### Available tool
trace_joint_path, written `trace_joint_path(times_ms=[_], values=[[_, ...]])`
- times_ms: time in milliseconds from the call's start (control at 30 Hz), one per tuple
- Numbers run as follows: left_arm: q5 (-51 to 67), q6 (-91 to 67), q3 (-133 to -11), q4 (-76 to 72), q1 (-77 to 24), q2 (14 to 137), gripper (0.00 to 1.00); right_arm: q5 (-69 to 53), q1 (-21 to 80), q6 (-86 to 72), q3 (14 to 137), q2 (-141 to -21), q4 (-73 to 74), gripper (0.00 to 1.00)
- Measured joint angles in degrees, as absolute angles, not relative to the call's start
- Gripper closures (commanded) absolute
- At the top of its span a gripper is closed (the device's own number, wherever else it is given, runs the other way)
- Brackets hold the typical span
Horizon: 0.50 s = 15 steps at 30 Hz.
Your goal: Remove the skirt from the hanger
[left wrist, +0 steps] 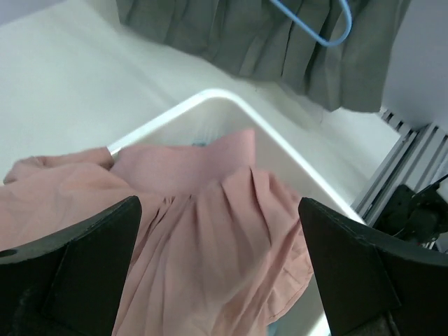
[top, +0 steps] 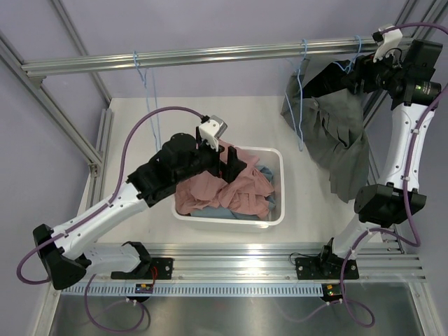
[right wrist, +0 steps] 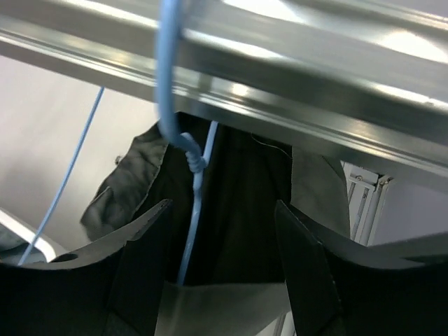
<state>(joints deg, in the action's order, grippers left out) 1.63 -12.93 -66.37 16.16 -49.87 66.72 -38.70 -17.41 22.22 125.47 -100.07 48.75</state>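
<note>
You see a plain dark grey skirt (top: 336, 140) on a light blue hanger (right wrist: 168, 84). In the white bin (top: 282, 185) there is a plain dusty pink garment (top: 224, 189), with pale blue cloth (top: 266, 172) showing beside it. Your left arm (top: 105, 210) and right arm (top: 404, 143) are white with black joints. The fingers (left wrist: 70, 273) are black and the cables (top: 168, 109) purple. The rail (top: 210, 54) is silver metal and the table (top: 245, 119) off-white.

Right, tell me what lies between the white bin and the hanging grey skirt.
Just bare tabletop between the white bin and the grey skirt; the top external view shows it, the left wrist view too.
</note>
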Motion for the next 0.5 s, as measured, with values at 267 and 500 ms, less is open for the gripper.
trace_joint_path(times_ms=[267,500], values=[[2.0,-15.1,-67.4,17.9,-49.9,64.1,0.01,-40.2,-16.8,22.4,125.4,-102.3,47.4,0.65],[1.3,-18.0,-68.1,18.9,-50.6,62.9,0.01,-41.3,-16.3,21.6,125.2,-102.3,46.4,1.0]])
